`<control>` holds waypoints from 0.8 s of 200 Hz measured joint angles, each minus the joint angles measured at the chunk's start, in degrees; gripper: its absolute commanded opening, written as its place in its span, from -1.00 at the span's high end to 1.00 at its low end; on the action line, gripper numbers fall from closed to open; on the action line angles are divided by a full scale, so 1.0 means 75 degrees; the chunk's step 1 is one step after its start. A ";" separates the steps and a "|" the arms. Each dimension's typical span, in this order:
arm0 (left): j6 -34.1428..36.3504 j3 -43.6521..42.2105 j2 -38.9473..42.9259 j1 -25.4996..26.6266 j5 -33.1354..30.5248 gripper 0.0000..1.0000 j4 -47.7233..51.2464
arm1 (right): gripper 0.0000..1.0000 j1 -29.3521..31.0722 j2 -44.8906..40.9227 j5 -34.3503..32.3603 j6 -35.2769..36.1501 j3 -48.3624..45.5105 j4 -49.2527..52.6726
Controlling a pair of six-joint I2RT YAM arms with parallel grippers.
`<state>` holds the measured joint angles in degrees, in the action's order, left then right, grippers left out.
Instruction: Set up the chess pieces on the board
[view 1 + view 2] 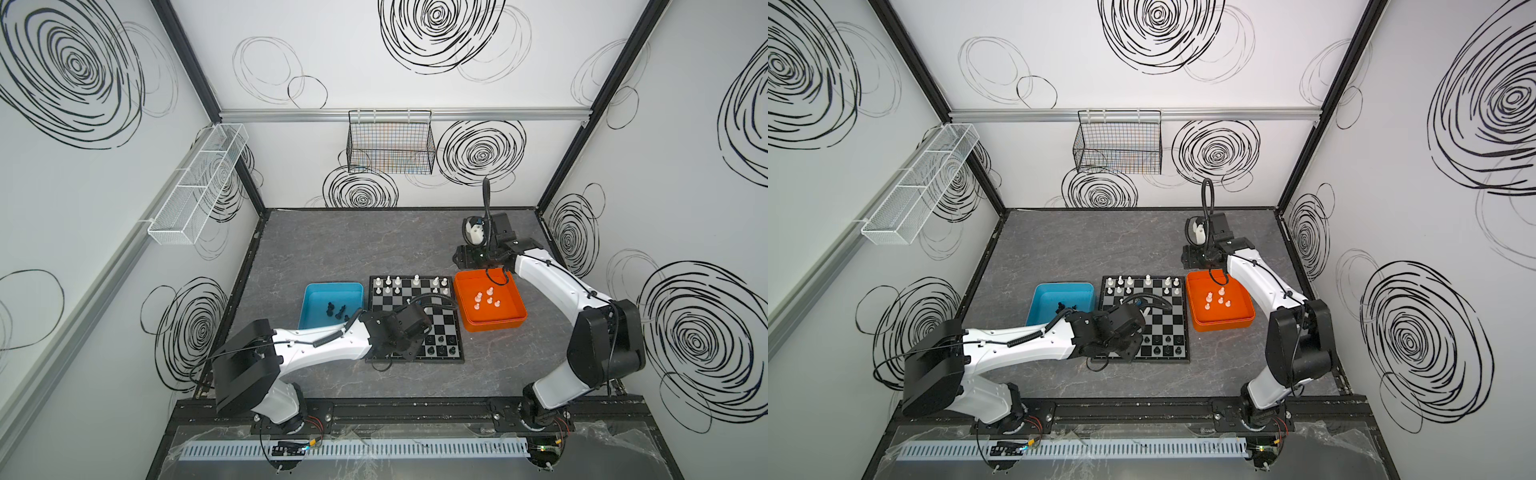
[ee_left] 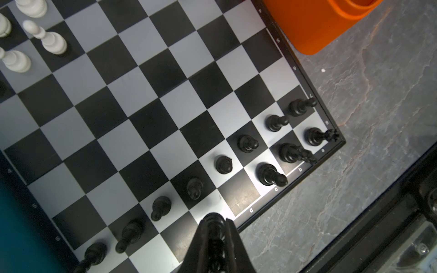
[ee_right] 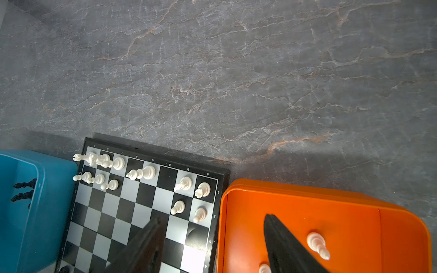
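Though black pawns [image 2: 223,163] stand complete beyond the left gripper [image 2: 216,222] pinching a black piece [image 2: 212,216], chessmen [image 1: 478,297] sit unplaced in the blue tray [image 1: 332,285] and orange tray [image 1: 494,325]; the right gripper [image 3: 212,217] gapes.

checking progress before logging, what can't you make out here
Kind of black piece in the left end effector: left wrist view, fingers cover it.
Board, near-left squares: both top views, left arm covers them.
Pieces in the blue tray: top views, too small to name.
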<state>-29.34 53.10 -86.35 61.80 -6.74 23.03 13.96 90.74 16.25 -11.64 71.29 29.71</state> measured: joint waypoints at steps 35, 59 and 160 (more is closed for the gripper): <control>0.0026 0.0000 -0.0128 0.0017 -0.0020 0.62 -0.0073 | -0.41 -0.0035 0.0000 0.0000 0.0009 -0.0026 0.0003; 0.0035 0.0000 -0.0187 0.0020 -0.0023 0.60 -0.0087 | -0.41 -0.0058 0.0000 0.0000 0.0012 -0.0029 0.0003; 0.0052 0.0000 -0.0388 0.0026 -0.0026 0.51 -0.0219 | -0.41 -0.0140 0.0000 0.0006 0.0015 -0.0134 0.0000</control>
<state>-28.95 53.10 -89.25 62.00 -6.94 21.39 12.91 90.74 16.29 -11.53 70.28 29.71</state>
